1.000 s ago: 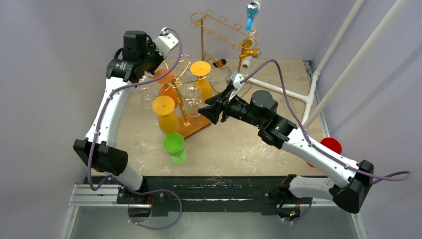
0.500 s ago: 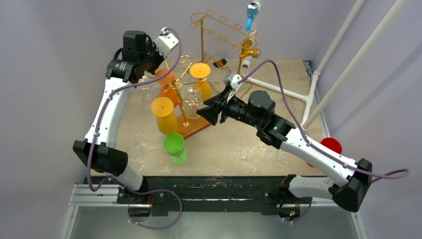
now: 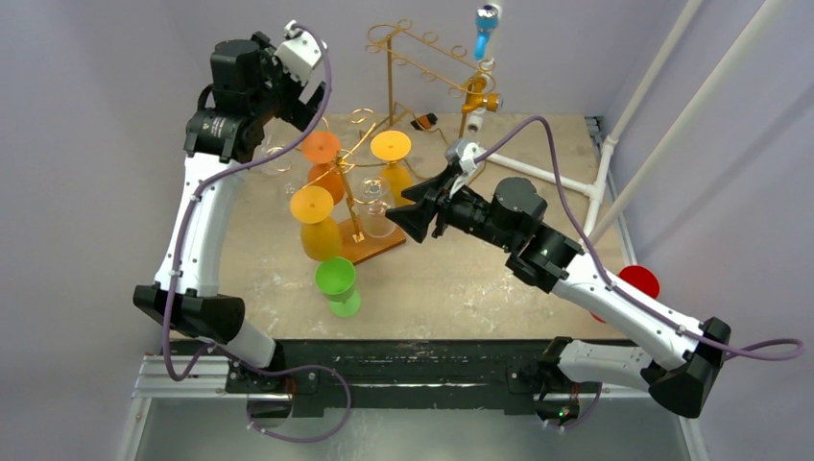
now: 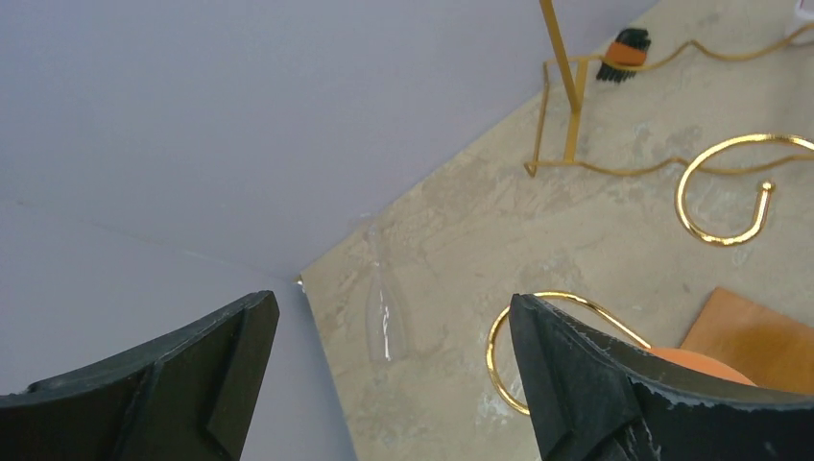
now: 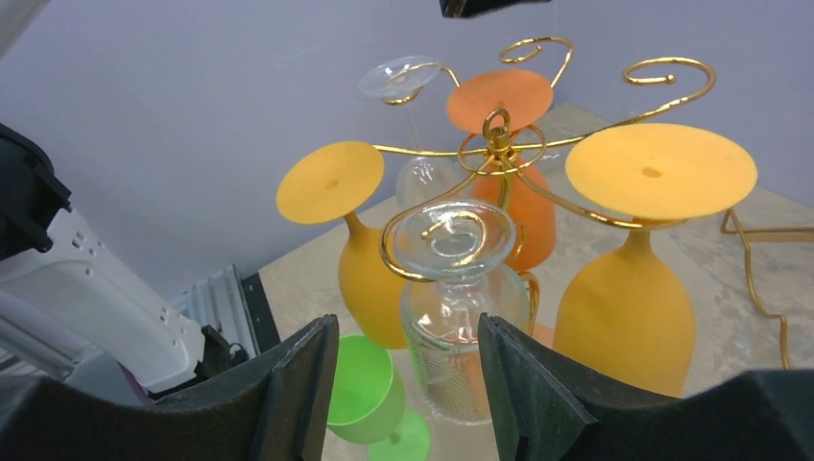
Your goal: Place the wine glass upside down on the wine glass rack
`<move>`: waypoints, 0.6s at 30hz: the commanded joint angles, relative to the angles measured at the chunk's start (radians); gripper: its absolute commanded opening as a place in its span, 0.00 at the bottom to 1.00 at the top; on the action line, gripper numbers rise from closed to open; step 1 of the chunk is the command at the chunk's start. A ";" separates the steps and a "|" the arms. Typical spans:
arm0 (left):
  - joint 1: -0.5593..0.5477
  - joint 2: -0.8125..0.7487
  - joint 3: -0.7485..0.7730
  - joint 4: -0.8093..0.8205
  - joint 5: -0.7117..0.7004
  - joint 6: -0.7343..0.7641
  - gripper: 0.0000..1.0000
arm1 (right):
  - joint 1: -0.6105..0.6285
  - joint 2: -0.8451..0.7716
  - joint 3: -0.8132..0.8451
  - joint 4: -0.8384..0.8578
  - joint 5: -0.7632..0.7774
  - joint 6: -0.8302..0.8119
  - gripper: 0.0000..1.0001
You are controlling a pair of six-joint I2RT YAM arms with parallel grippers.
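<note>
A gold wine glass rack [image 3: 353,182] stands on a wooden base [image 3: 370,242]. Upside down on it hang an orange glass [image 3: 323,158], two yellow glasses [image 3: 317,221] and two clear ones. A slim clear wine glass [image 4: 384,312] hangs on the rack's left hook, its foot [image 5: 398,77] resting in the loop. My left gripper [image 3: 305,101] is open, above and behind it, holding nothing. My right gripper [image 3: 408,213] is open, just right of the ribbed clear glass [image 5: 461,336], whose foot [image 5: 451,235] sits in a gold spiral. A green glass [image 3: 336,284] stands upright on the table.
A second gold rack [image 3: 413,62] stands at the back with a blue and orange fixture [image 3: 482,58] beside it. White pipes [image 3: 614,144] run along the right side. A red glass stands at the right edge behind my right arm.
My left gripper has opened, letting go at the rack's left hook, and has risen up and back. My right gripper has barely moved.
</note>
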 commanded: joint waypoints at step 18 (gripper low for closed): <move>0.378 0.192 0.075 0.060 0.064 -0.170 0.96 | 0.004 -0.147 -0.030 -0.045 0.090 -0.009 0.66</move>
